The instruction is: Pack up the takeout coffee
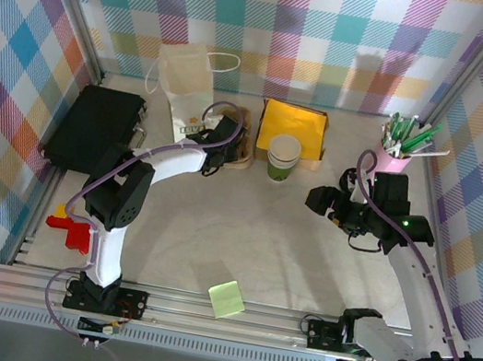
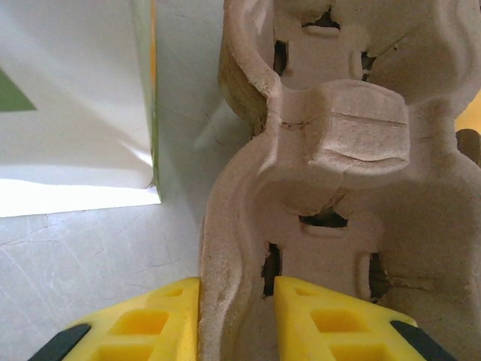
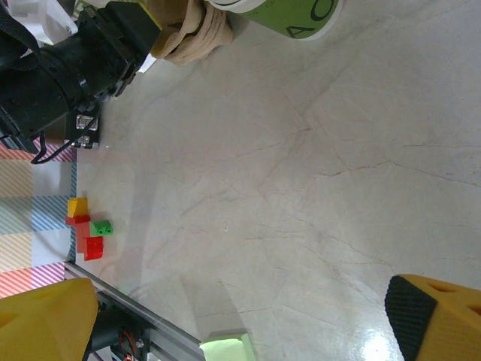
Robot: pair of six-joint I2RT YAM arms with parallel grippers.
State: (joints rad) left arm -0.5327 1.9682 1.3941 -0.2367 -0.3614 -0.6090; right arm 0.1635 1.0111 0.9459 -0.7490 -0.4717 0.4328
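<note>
Two arms work over the pale desk (image 1: pixel 301 266). The left gripper (image 2: pixel 237 312) is at the brown pulp cup carrier (image 2: pixel 338 188) near the back of the desk. It is closing on the carrier's near wall, with one of its yellow fingers (image 2: pixel 150 327) against the outside and the other inside a cup well. The carrier lies flat, just beside a white paper bag (image 1: pixel 186 87) on its left.

The takeout coffee cup (image 1: pixel 283 157) stands upright on the desk just right of the carrier, apart from both grippers. It sits directly in front of a flat yellow packet (image 1: pixel 294 126). Its top is cream and its lower part green, and the right wrist view shows dark lettering on the green band.

The right gripper (image 3: pixel 240 312) hovers above bare desk to the right of the cup, its jaws spread wide and holding nothing.

A pink cup of pens (image 1: pixel 395 156) stands at the back right and a black case (image 1: pixel 96 127) lies at the far left. Some red, yellow and green blocks (image 1: pixel 68 232) sit at the left edge, and a green sticky note (image 1: pixel 226 299) lies at the near edge.
</note>
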